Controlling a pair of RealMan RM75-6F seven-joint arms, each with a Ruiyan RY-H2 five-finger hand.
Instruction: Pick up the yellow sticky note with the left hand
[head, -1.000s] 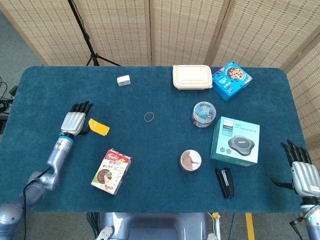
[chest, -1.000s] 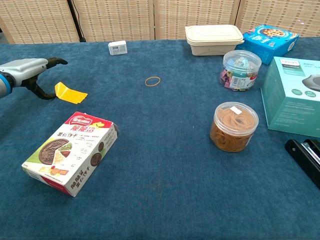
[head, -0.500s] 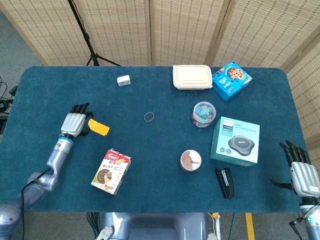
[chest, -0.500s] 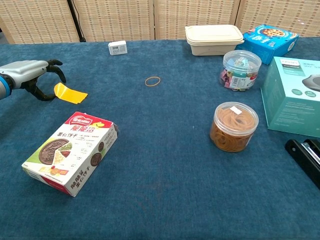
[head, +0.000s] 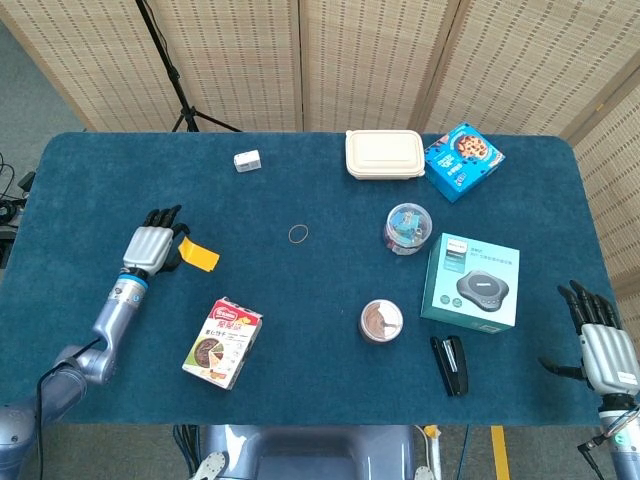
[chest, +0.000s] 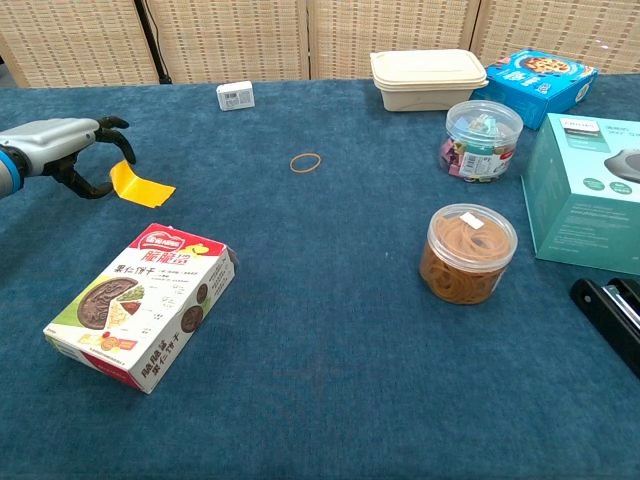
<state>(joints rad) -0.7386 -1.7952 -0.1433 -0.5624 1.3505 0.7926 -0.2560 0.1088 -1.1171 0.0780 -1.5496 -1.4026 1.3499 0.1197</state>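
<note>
Beyond the snack box (chest: 140, 305), toward the table's far side, the left hand (chest: 62, 152) is closing around one edge of the yellow sticky note (chest: 139, 183) with curled fingers.

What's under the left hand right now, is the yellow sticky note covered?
Only partly. The left hand sits over the near-left end of the yellow sticky note, with the fingers curled at that edge. The rest lies bare on the blue table. Whether it is gripped cannot be told.
</note>
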